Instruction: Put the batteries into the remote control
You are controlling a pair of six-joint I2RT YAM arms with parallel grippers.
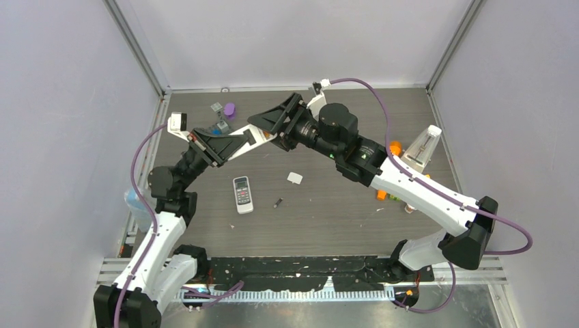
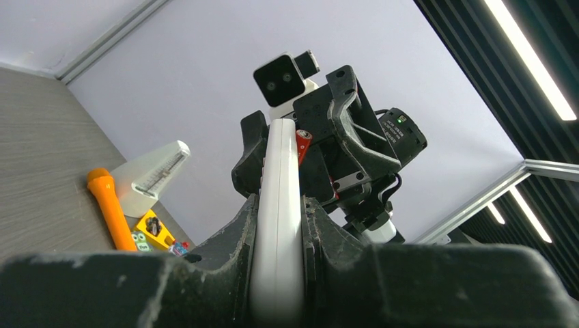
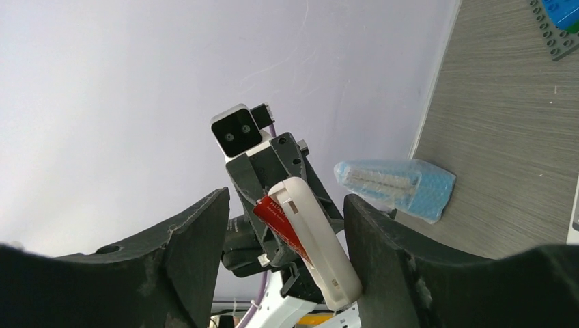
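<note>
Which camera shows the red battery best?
Right wrist: the red battery lies lengthwise along the held remote, with its printing visible. Left wrist shows only one end of it beside the remote's edge. The top view does not show it.

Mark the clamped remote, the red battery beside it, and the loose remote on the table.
clamped remote point(image 2: 278, 205), left wrist view, on its narrow white edge.
red battery point(image 2: 302, 147), left wrist view, on its red body.
loose remote point(image 1: 243, 195), top view, mid-body on its face.

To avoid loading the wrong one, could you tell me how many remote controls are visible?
2 remote controls: one clamped in the left claw with a red battery against it, the other lying on the table.
</note>
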